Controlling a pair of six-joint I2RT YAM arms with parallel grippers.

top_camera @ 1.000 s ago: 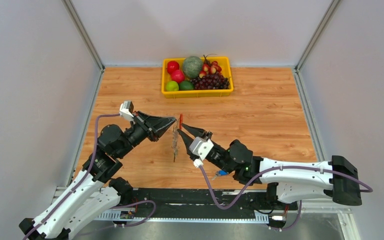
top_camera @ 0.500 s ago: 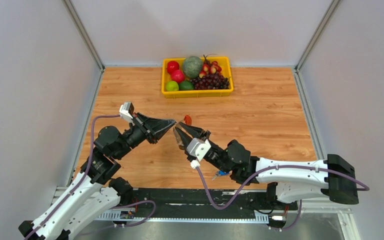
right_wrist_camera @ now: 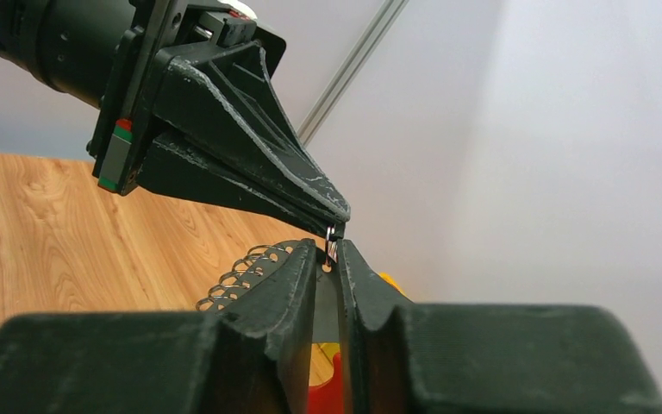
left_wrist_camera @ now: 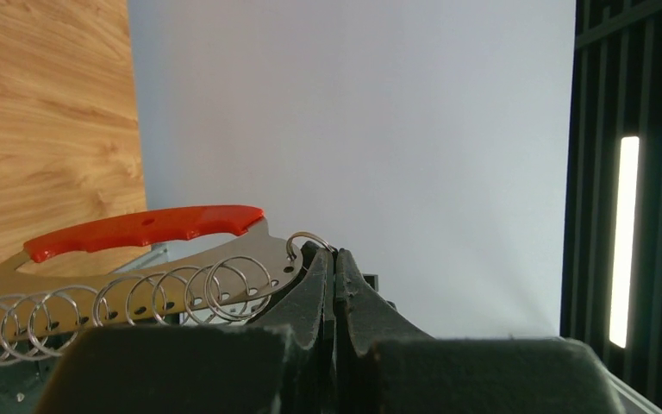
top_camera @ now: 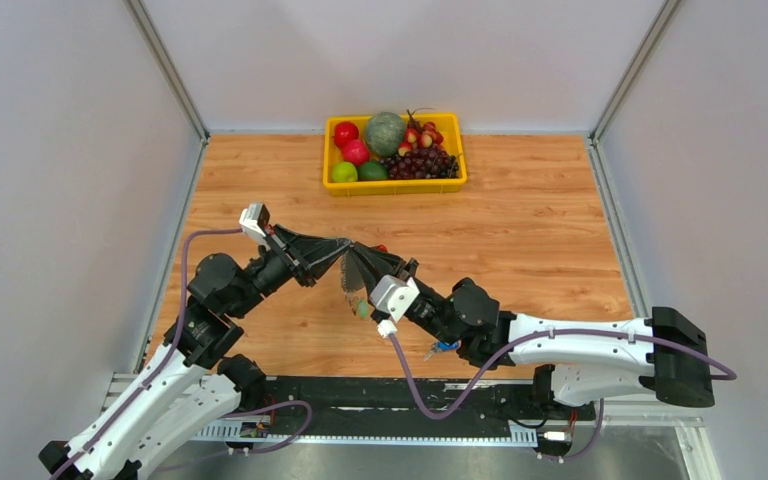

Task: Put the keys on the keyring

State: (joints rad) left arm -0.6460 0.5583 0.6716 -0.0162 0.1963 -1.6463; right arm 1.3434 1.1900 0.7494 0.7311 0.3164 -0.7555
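Note:
My left gripper (top_camera: 346,244) and right gripper (top_camera: 359,262) meet tip to tip above the middle of the table. In the left wrist view my left gripper (left_wrist_camera: 334,255) is shut on the small silver keyring (left_wrist_camera: 309,239), which passes through a hole in the corner of the red-handled key (left_wrist_camera: 146,228) holder. A row of wire loops (left_wrist_camera: 112,297) lies along the holder's flat silver plate. In the right wrist view my right gripper (right_wrist_camera: 326,252) is closing on that silver plate, with the red handle (right_wrist_camera: 321,397) low between the fingers. The blue key lies on the table by my right arm.
A yellow tray (top_camera: 394,184) of fruit stands at the back centre of the wooden table (top_camera: 540,240). Grey walls close in the left, right and back. A black rail (top_camera: 360,395) runs along the near edge by the arm bases.
My right gripper has barely moved, and its tip meets the left gripper's. The red-handled key holder still hangs between the two grippers.

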